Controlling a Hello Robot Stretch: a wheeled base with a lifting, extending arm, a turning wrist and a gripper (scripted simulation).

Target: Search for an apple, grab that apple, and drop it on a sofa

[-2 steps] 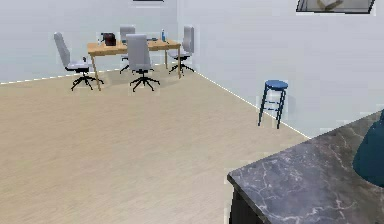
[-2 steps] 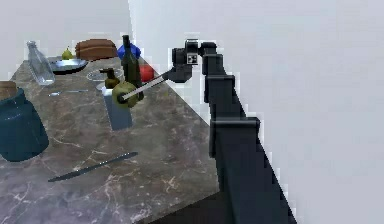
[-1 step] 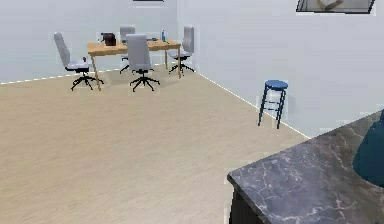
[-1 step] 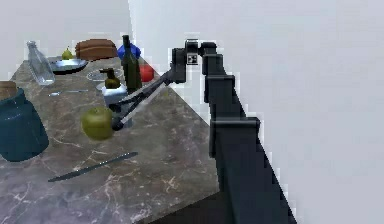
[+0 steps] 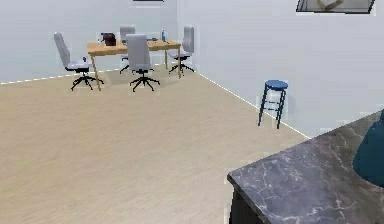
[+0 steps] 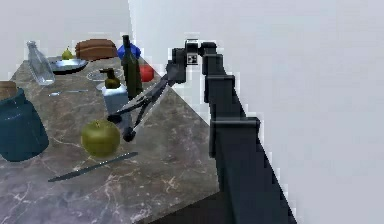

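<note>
1. The gripper (image 6: 124,120) is seen in the arm side view above the counter (image 6: 172,148); whether anything is held cannot be told.
2. A green apple (image 6: 98,138) lies just beside its fingertips, a knife (image 6: 90,166) past that.
3. A table (image 5: 165,45) and stool (image 5: 276,87) are shown in the forward view.
</note>
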